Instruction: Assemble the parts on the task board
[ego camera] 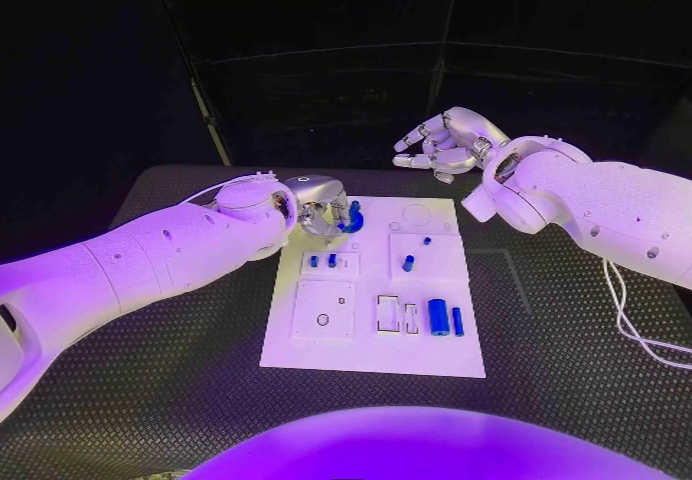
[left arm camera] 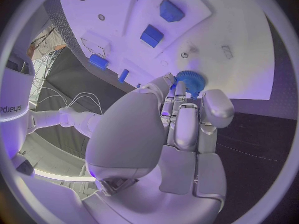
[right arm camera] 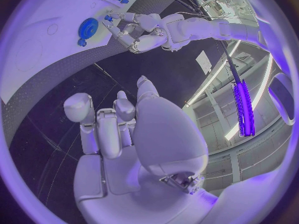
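At the far left corner of the task board (ego camera: 368, 355), the left hand (ego camera: 323, 208) touches a blue gear (left arm camera: 189, 81) (grip unclear); the right hand (ego camera: 450, 143) hovers beyond, curled, empty.

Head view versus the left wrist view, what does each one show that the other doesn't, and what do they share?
Head view alone: the right robot hand raised beyond the board's far edge with curled fingers holding nothing, and two blue cylinders lying in the board's near right part.

Left wrist view alone: the teeth around the blue gear, just past the left robot hand's fingertips.

Both: the white task board, the left robot hand at the gear, and two small blue blocks on the board.
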Controlling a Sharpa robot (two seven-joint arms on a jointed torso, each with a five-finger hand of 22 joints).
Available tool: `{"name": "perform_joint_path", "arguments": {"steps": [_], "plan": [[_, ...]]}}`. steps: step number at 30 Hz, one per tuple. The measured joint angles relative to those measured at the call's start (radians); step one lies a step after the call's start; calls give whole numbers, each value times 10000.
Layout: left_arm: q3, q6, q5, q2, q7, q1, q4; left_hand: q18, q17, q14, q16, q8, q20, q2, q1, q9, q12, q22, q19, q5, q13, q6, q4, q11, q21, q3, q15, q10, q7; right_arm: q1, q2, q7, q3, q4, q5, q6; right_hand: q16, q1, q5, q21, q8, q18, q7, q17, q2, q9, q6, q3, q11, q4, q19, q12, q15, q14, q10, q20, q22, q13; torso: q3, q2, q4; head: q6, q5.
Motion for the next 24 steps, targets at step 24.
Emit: {"name": "perform_joint_path", "arguments": {"steps": [24], "plan": [[33,455,268,-467,-158,-89,146,-1,-61,0,0,0,1,-68,-141,-22,-96,12,0,0,2,0,28,0,-1,27,1,71,0,-29,-28,2,0,-32,-1,16,0,0,0,0,-1,1,0,-1,0,0,0,0,0,0,0,0,0,0,0,0,0,-2,5,11,-30,-9,75]]}}
